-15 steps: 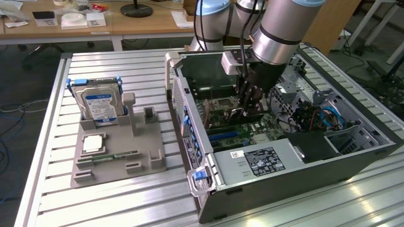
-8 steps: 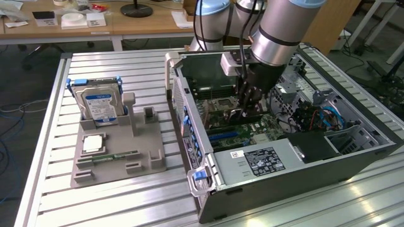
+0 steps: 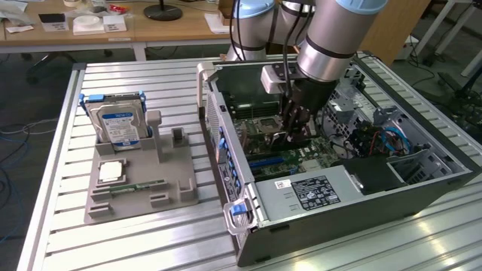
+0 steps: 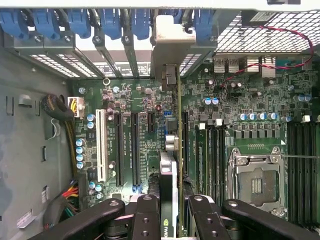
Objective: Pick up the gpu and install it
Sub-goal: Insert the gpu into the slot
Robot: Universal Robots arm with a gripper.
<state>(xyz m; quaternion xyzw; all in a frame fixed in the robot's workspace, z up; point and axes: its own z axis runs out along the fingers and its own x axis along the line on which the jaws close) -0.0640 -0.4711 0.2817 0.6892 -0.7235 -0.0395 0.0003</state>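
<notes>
Seating judged in hand: gpu gripped edge-on by part-closed gripper at motherboard, centre of exterior view; true slot alignment is called for.

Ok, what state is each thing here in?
Dark metal computer case: side panel off, insides exposed.
Dark flat gpu with silver bracket: on edge over the motherboard slots, gripped.
Robot's hand: shut on the gpu.
Boxy silver hard drive with blue label: upright in the grey plastic holder.
Narrow green memory stick: on its long edge in the holder.
</notes>
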